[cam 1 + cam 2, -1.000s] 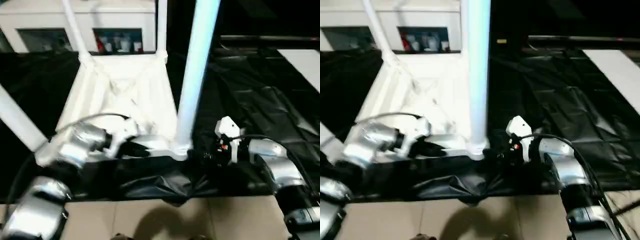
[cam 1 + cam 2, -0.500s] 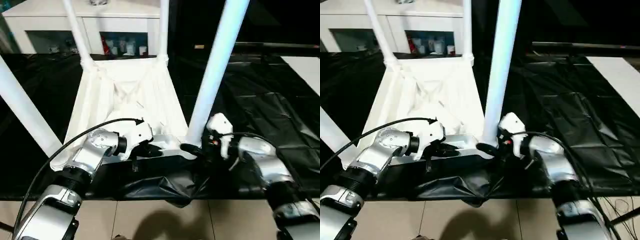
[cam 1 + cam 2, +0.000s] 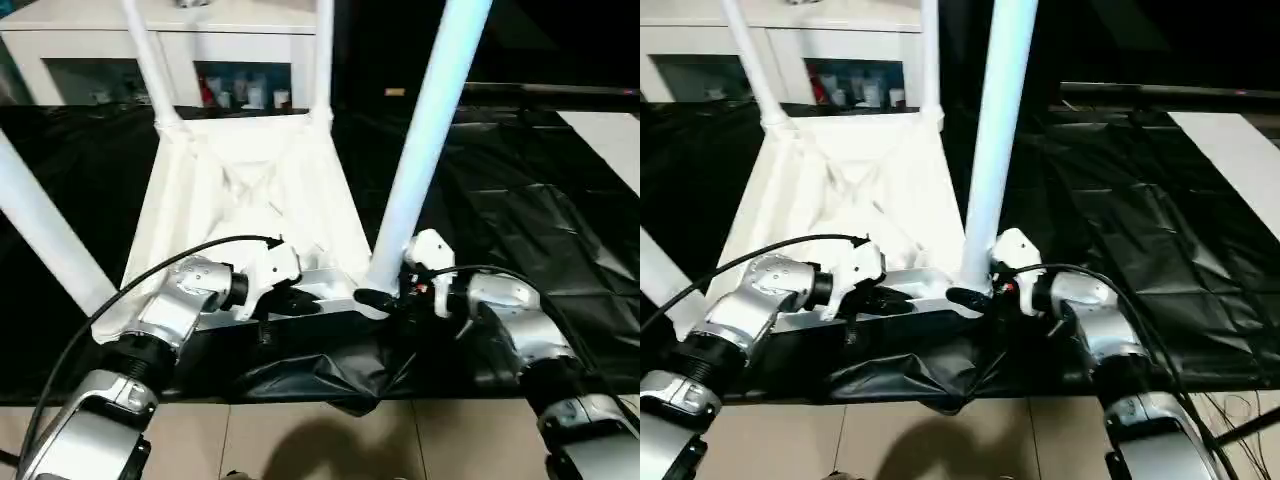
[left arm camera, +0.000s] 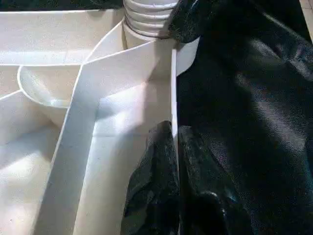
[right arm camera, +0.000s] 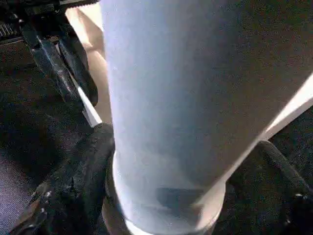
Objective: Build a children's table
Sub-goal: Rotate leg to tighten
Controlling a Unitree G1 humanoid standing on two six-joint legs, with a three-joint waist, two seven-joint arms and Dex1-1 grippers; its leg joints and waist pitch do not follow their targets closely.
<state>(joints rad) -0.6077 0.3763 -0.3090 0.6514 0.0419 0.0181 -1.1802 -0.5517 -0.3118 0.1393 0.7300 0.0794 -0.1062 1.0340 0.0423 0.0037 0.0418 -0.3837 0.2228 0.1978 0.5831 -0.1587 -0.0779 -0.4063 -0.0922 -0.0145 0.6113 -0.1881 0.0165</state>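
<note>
Tabletop [image 3: 250, 190] rim pinched by left fingers [image 4: 156, 196]; right fingers [image 5: 73, 181] straddle leg [image 5: 171, 112].

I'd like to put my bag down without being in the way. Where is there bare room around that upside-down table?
The black sheet right of the tabletop lies bare, out to the white strip. The near edge is crowded: the left gripper pinches the rim there, and the right gripper sits around the near right leg.

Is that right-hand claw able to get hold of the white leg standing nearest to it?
Probably yes. The right gripper already has its black fingers on either side of the near leg just above the corner socket, and nothing sits between them. The left gripper clamps the tabletop edge, clear of it.
</note>
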